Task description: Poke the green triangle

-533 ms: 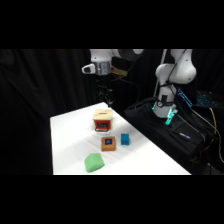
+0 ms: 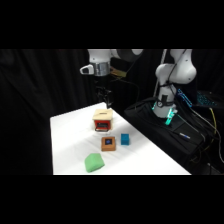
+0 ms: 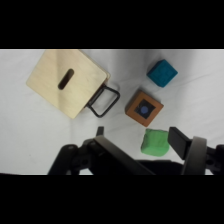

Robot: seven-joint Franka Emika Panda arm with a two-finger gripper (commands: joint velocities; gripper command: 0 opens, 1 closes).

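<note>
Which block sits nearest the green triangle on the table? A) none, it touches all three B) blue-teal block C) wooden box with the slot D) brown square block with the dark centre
D: in both views the brown square block lies just beside the green triangle, while the blue-teal block and the wooden box sit farther off.

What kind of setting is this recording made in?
Probably a robotics lab bench: a white table against black curtains, a Franka arm beside it, and toy blocks such as the green triangle and a wooden box.
</note>
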